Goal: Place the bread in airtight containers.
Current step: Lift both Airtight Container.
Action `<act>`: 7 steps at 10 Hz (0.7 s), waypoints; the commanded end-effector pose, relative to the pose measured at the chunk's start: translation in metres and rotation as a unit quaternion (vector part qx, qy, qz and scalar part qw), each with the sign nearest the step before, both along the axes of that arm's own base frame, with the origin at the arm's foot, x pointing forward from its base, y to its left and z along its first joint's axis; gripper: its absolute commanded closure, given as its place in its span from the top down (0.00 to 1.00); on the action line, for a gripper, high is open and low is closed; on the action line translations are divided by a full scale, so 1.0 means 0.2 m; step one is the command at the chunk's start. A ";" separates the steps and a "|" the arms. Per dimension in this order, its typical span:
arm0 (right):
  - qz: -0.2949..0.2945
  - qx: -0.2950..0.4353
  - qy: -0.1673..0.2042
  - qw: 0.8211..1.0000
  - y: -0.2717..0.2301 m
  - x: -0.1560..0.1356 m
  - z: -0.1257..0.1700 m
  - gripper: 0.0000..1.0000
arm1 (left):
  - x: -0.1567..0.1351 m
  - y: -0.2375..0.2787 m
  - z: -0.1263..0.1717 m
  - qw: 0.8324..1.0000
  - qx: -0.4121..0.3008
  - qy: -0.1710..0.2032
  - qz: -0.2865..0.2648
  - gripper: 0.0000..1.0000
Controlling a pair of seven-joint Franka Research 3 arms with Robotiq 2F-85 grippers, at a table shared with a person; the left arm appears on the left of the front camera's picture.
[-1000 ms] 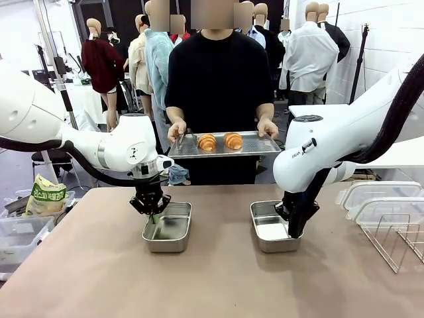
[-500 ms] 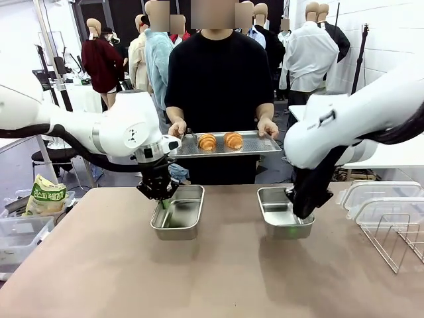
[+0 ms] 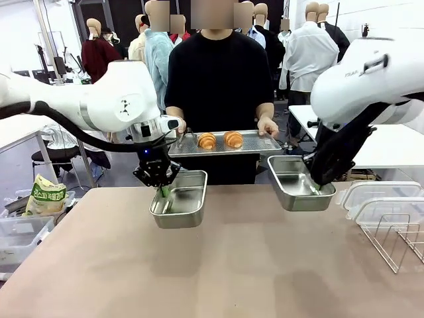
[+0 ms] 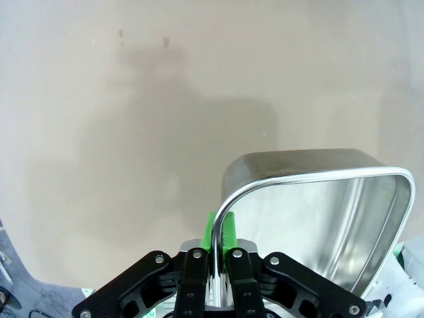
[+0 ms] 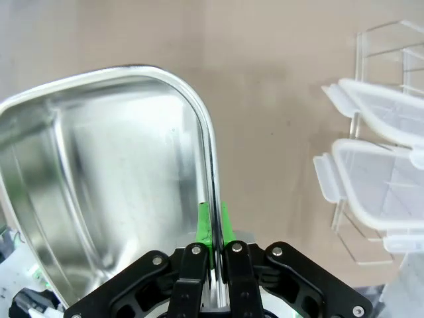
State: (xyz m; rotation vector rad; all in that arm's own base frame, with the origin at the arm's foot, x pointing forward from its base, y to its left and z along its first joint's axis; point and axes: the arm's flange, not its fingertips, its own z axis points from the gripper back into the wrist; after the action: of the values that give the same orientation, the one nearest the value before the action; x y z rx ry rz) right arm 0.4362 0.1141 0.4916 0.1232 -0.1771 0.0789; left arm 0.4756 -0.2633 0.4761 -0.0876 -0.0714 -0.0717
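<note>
The left pincer (image 3: 163, 191) pinches the rim of the left steel tub (image 3: 182, 211), and the right pincer (image 3: 317, 187) pinches the rim of the right steel tub (image 3: 295, 192). Both tubs hang above the tabletop (image 3: 212, 278). Beyond them, a person holds a baking tray (image 3: 258, 144) carrying the croissants (image 3: 207, 141). Clear lids (image 3: 381, 199) lie near the right steel tub.

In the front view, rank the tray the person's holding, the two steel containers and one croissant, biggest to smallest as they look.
1. Tray, largest, though farthest away.
2. Left container and right container: look about alike, so unranked.
3. Left croissant, smallest.
</note>
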 end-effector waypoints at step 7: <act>0.000 -0.007 -0.001 1.000 -0.02 -0.05 0.07 0.00 | -0.10 0.03 0.16 0.999 0.037 -0.023 0.031 0.00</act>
State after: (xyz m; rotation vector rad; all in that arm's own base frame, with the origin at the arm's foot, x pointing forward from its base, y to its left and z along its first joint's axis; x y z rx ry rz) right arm 0.4277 0.1114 0.5003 0.1077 -0.1674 0.0841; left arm 0.4551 -0.2561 0.5060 -0.0008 -0.1187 -0.0104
